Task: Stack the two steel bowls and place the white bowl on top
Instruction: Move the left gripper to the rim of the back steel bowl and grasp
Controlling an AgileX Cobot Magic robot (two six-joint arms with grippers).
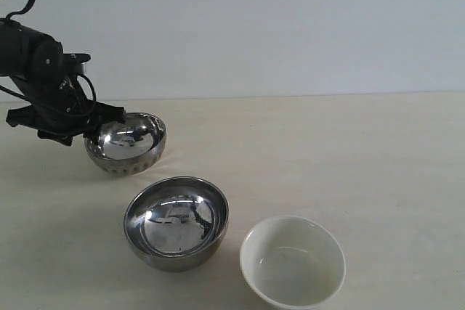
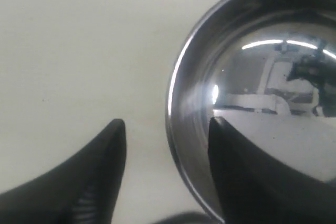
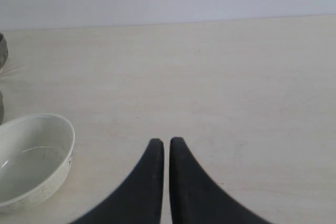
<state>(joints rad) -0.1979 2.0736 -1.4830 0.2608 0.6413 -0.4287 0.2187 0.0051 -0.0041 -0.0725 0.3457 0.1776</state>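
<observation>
We read the left gripper (image 2: 167, 127) as part open, its 2 fingers straddling the far steel bowl (image 1: 127, 143) rim for a pinch. The near steel bowl (image 1: 176, 221) and white bowl (image 1: 293, 261) rest on the table (image 1: 378, 150). The right gripper (image 3: 166, 142) is closed and empty.

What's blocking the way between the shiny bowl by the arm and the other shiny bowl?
Nothing visible. Only bare table lies between the far steel bowl, whose rim the left jaws straddle, and the near steel bowl. The white bowl sits off to the side.
</observation>
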